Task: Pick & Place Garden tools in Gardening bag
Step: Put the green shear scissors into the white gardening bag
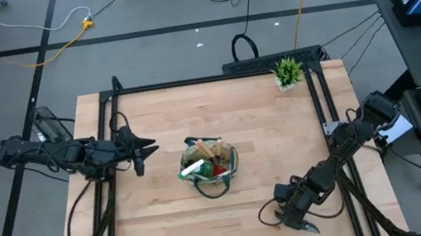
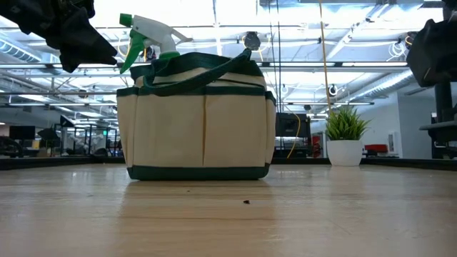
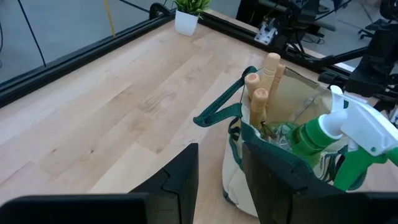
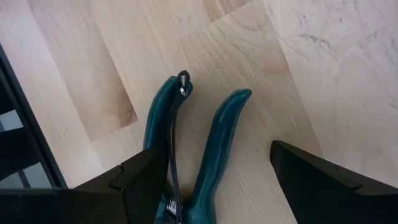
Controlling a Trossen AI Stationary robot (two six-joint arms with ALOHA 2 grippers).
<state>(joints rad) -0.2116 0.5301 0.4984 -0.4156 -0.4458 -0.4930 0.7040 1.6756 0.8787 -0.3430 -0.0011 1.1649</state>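
Observation:
The khaki gardening bag with dark green trim stands upright on its base at the table's middle. Wooden tool handles, a green-and-white spray bottle and a red item stick out of it. My left gripper is open and empty, just left of the bag and above its rim. Pruning shears with teal handles lie flat on the table near the front right. My right gripper is open, pointing down over them, one finger on each side of the handles. My right gripper stands over the shears' handles from above. One finger overlaps the outer side of one teal handle. I cannot tell whether it touches it. The shears lie flat on the table.
A small potted green plant stands at the far right corner. A black frame rail runs around the tabletop. Bare wood lies between the bag and my right gripper.

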